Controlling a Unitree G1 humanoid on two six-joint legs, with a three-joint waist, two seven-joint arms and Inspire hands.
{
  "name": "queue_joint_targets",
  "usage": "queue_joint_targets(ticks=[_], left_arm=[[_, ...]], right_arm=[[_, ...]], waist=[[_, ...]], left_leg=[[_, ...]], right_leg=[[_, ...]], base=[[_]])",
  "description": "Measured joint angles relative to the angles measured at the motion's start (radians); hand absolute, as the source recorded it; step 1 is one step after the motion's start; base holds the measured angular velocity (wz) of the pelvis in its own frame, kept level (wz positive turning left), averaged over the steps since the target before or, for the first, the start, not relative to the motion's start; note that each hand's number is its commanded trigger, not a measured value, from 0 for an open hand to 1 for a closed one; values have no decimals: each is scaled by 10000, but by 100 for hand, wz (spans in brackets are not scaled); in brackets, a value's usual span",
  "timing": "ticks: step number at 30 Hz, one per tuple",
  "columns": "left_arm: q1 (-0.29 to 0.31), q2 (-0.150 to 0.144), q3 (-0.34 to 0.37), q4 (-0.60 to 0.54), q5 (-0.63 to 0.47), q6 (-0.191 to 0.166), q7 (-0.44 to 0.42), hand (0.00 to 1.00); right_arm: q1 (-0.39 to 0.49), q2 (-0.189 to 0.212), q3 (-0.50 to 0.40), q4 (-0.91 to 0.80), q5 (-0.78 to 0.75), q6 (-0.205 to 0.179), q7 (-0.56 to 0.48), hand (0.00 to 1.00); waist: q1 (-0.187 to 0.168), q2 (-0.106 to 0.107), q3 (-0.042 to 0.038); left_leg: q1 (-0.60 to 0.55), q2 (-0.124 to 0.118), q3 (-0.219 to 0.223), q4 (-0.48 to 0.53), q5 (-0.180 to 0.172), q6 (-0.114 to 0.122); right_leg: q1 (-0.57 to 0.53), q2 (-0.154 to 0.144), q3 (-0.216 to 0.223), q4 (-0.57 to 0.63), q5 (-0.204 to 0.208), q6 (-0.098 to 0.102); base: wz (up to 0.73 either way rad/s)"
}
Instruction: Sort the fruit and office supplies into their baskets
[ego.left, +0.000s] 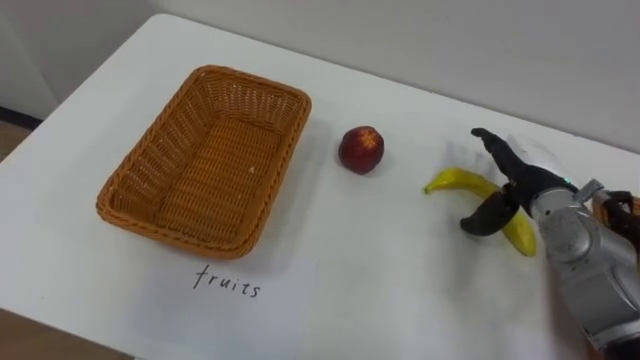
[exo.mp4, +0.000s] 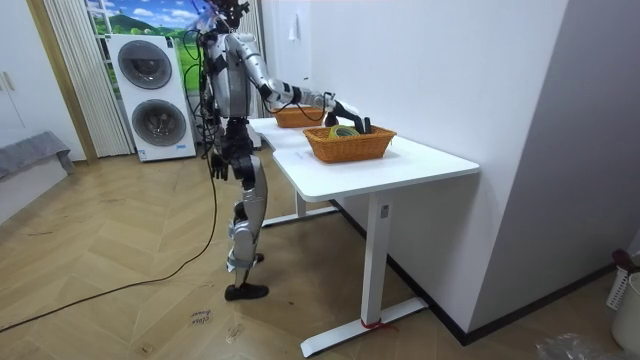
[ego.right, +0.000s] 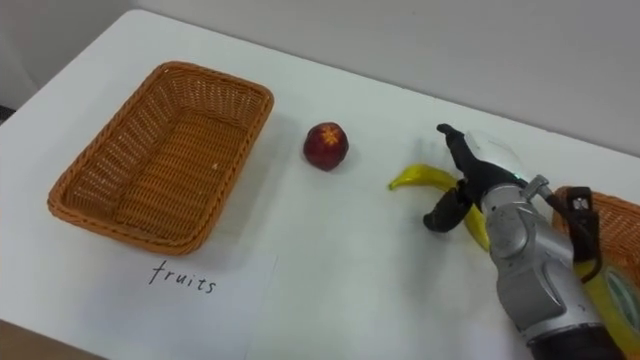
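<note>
An empty wicker fruit basket (ego.left: 215, 165) lies on the left of the white table (ego.left: 400, 290). To its right sits a red apple (ego.left: 361, 149), and further right a yellow banana (ego.left: 455, 182). My right hand (ego.left: 528, 195) hovers over the banana's middle. It is open, with the fingers stretched past the banana's far side and the thumb curved at the near side. A second wicker basket (ego.right: 605, 210) stands at the right edge, beside my right forearm, with things inside it. In the room view my left hand (exo.mp4: 215, 165) hangs at my side.
A paper label (ego.left: 228, 282) lies in front of the fruit basket. The table stands against a white wall (exo.mp4: 450, 70). I stand at its long side. Washing machines (exo.mp4: 150, 95) stand behind me.
</note>
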Motion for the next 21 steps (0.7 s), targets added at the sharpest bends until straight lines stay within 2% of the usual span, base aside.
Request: queue_joint_targets(ticks=[4,13,21], left_arm=[[54,-13,3,17,3,-5,0,0],[148,-10,113,91,31,-3,-3,0],[148,-17,112,90,29,-3,-2,0]], right_arm=[[0,105,-1,237,119,-124,-23,0],[-4,121,-9,620,93,-206,1,0],[-2,122,-6,688,87,-207,186,0]], waist=[[-8,36,3],[5,-40,-75],[8,-46,-79]], left_leg=[[39,1,12,-25,0,0],[54,1,-4,-125,49,-22],[58,-7,-4,-120,52,-17]], right_leg=[[111,1,-29,1,-1,2],[124,5,-139,2,-3,5],[135,-1,-139,2,-3,5]], base=[[0],[0],[0]])
